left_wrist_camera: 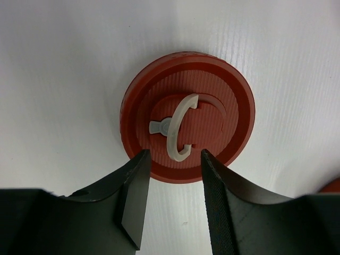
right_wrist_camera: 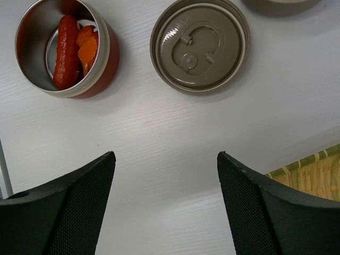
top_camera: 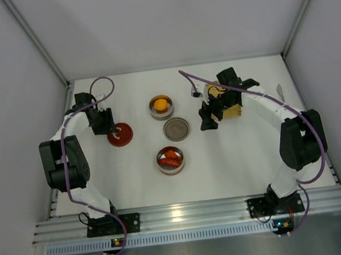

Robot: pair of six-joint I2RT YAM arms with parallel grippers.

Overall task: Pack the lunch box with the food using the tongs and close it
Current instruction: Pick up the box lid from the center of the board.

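Note:
The red lid [left_wrist_camera: 212, 90] with its white loop handle [left_wrist_camera: 178, 127] lies flat on the table. My left gripper [left_wrist_camera: 174, 159] hovers open at the lid's near rim [top_camera: 120, 135], holding nothing. A round orange-yellow piece [top_camera: 161, 104] sits in the far tin [top_camera: 161, 107]. The near tin [right_wrist_camera: 66, 48] holds a red sausage [right_wrist_camera: 66, 50] and an orange bit [right_wrist_camera: 87, 48]. My right gripper [right_wrist_camera: 166, 154] stands wide open over bare table, beside the woven yellow tray [top_camera: 230, 109]. A slim silvery thing [top_camera: 280, 92] past the right arm looks like the tongs.
A brown round lid [right_wrist_camera: 199, 45] lies between the two tins, ahead of the right gripper. The tray's corner [right_wrist_camera: 313, 175] shows at the right gripper's right side. White walls close the table on three sides.

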